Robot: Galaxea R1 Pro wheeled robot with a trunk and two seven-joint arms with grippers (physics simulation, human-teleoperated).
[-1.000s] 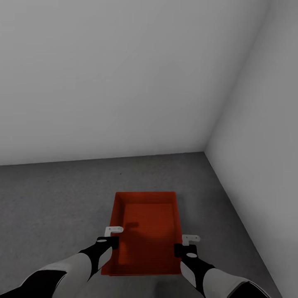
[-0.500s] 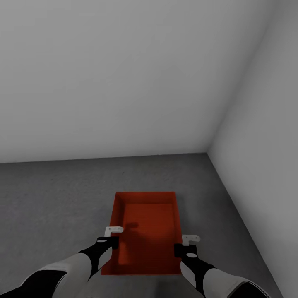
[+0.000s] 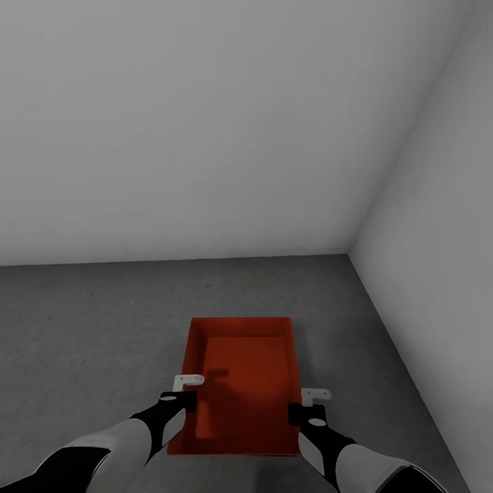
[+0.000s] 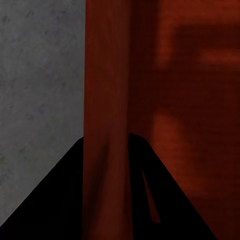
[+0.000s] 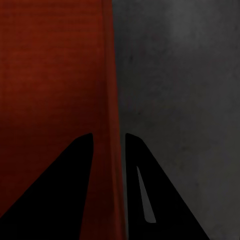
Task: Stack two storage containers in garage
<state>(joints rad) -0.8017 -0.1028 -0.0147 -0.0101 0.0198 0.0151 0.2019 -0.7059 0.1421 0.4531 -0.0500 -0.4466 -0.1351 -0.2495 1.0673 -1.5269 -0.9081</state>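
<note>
The left pincer (image 4: 107, 145) is clamped on the left long wall of the red bin (image 3: 241, 383), one finger outside and one inside the wall, as the left wrist view shows; the right pincer (image 5: 109, 145) grips the opposite long wall the same way, so the bin hangs between the two arms. Beneath and around it lies the dark grey speckled floor (image 3: 82, 329), and ahead two plain pale walls (image 3: 205, 137) meet in a corner — this looks like the garage. Whether the bin is one container or two nested together cannot be told from here, though a thin second edge along its near rim hints at a pair. The step in hand, as I judge it, is setting the load down, and it wants both arms lowered at an even pace so the bin stays level — if one side drops first, the wall may slip out of the thin grip. The grips should let go only when the base rests flat on the concrete, some way short of the corner.
</note>
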